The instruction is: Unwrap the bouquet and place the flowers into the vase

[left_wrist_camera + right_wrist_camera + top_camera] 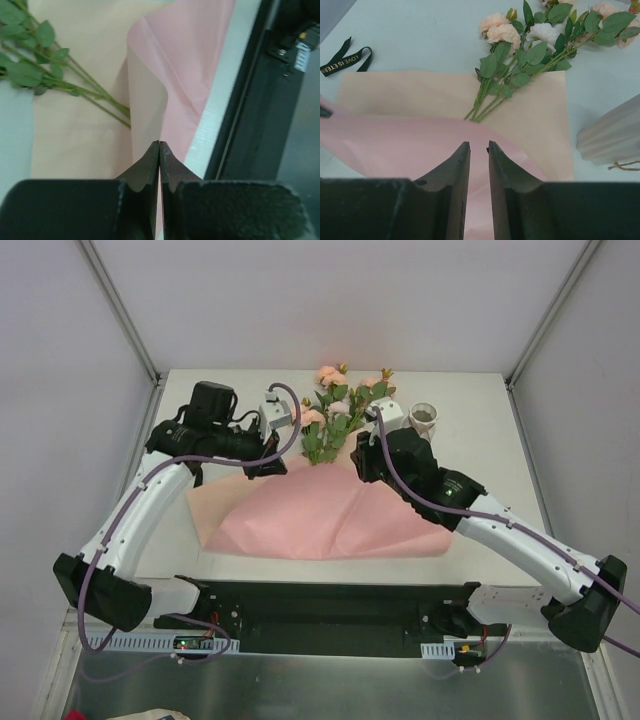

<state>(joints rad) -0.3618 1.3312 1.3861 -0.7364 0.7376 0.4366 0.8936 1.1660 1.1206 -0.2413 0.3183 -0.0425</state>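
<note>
At the left of the table (470,400), the black ribbon (342,55) lies loose and apart from the wrapping, so the tie is judged already removed. The left gripper (159,144) has its fingers pressed together, and a raised fold of the pink paper (320,520) runs straight into the tips. This is judged a pinch on the sheet's edge, made to lift that layer off the stems. The paper lies spread open across the near centre of the table, with a beige inner layer (435,95) exposed beyond it. The flowers (338,410) rest on that beige layer, blooms pointing to the far edge. Their stem ends are tucked under the pink fold and are not yet free. The right gripper (479,144) sits high over the pink sheet with its fingers narrowly apart. No paper lies between them. The vase (424,418) stands upright just beside the blooms on the right, empty of flowers, and is judged placed for a short transfer.
</note>
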